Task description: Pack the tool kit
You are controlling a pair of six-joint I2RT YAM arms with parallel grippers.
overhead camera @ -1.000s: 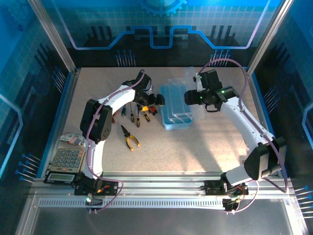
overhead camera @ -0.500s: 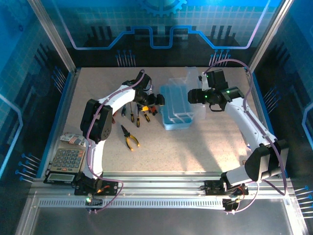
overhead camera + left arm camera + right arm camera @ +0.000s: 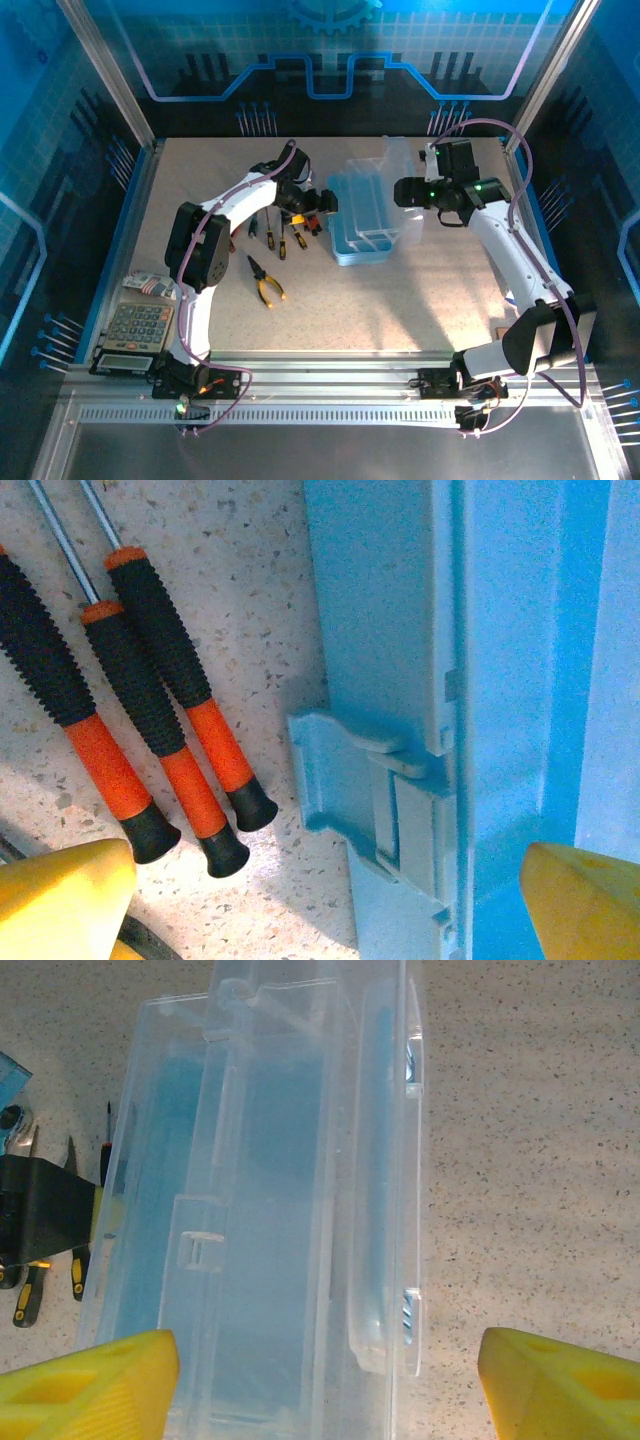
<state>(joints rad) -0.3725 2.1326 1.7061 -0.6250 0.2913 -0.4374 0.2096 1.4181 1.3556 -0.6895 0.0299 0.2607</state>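
Observation:
The pale-blue tool kit box [image 3: 358,222] lies mid-table with its clear lid [image 3: 398,192] tilted up on the right side. My right gripper [image 3: 408,190] is open beside the raised lid; in the right wrist view its yellow fingertips [image 3: 85,1385] straddle the clear lid [image 3: 300,1210] and its handle [image 3: 385,1190]. My left gripper [image 3: 325,201] is open at the box's left wall, with the latch [image 3: 365,800] between its jaws. Orange-and-black screwdrivers [image 3: 150,730] lie just left of the box. Yellow-handled pliers [image 3: 266,282] lie nearer the front.
A grey calculator [image 3: 135,333] sits at the front left edge, with small cards [image 3: 150,284] behind it. Blue frame rails [image 3: 122,235] border the table. Bare speckled tabletop [image 3: 420,300] lies in front of the box and to its right.
My right gripper has moved to the right, and the clear lid has swung up and to the right with it. The left arm has stayed still.

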